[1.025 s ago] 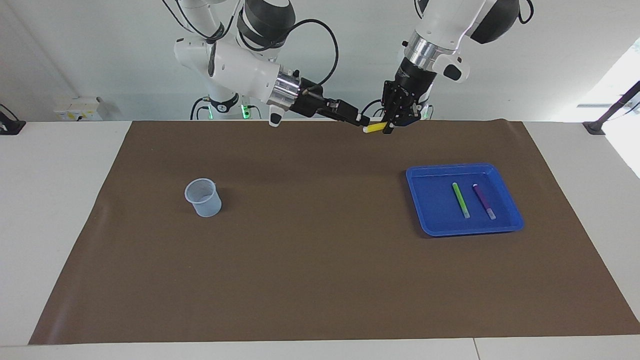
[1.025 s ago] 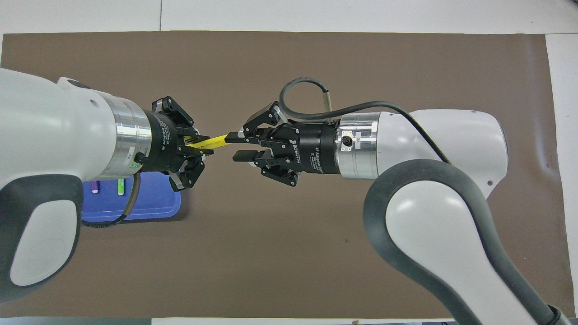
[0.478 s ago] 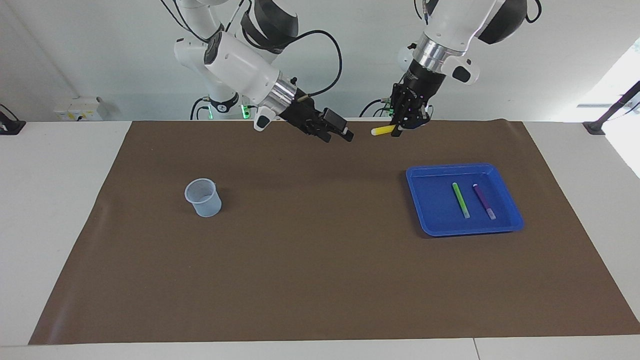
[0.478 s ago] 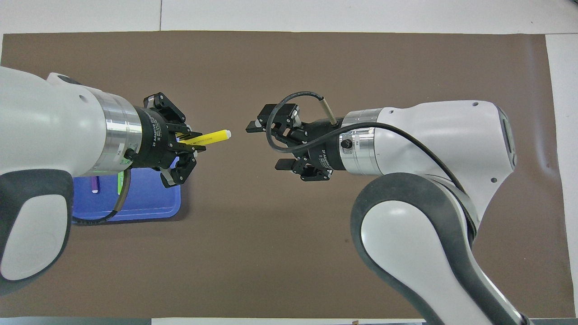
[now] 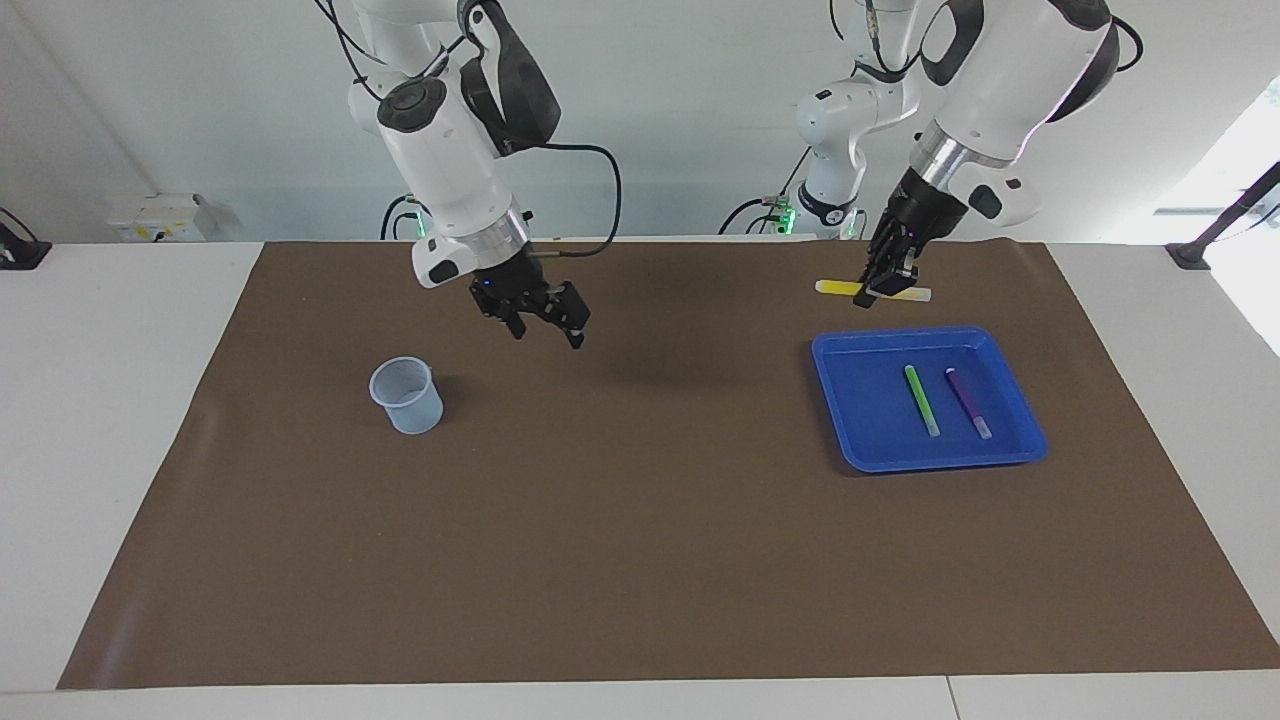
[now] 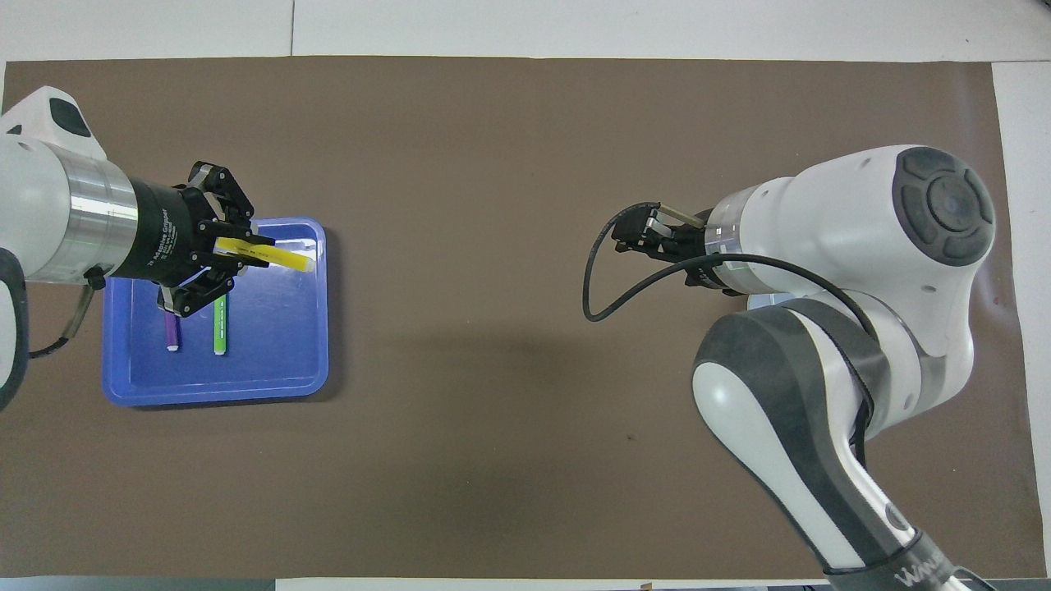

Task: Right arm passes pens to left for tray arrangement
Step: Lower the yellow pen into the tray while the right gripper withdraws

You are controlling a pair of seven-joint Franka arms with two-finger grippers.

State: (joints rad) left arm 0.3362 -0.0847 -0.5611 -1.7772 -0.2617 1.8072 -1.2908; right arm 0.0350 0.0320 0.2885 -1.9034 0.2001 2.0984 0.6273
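Your left gripper [image 5: 872, 291] is clamped on the yellow pen [image 5: 838, 287] near its middle and holds it roughly level in the air, above the mat [image 5: 640, 560] at about 12 o'clock from the blue tray [image 5: 850, 440] in the facing view. From overhead the same pen [image 6: 283, 258] covers the tray [image 6: 271, 386] at its 12 o'clock rim, but it is raised, so trust the facing view: the pen is not yet over the tray floor.

The green pen [image 5: 921, 399] and the purple pen [image 5: 969, 402] already lie side by side in the tray, apart from each other, toward its 3 o'clock half. The bare floor lies at 9 o'clock from the green pen, so that looks like the natural slot for the third one.

To do this step well, bring the yellow pen over that bare strip first, then turn the wrist so it runs parallel with the other two. Lower until it nearly rests on the floor before you let go; a drop from height could let it roll into the green pen or bounce off the rim.

Your right gripper [image 5: 545, 315] has its fingers spread apart and carries nothing. It hangs over the mat at roughly 1 o'clock from the translucent cup [image 5: 406, 395], and the right arm is moving.
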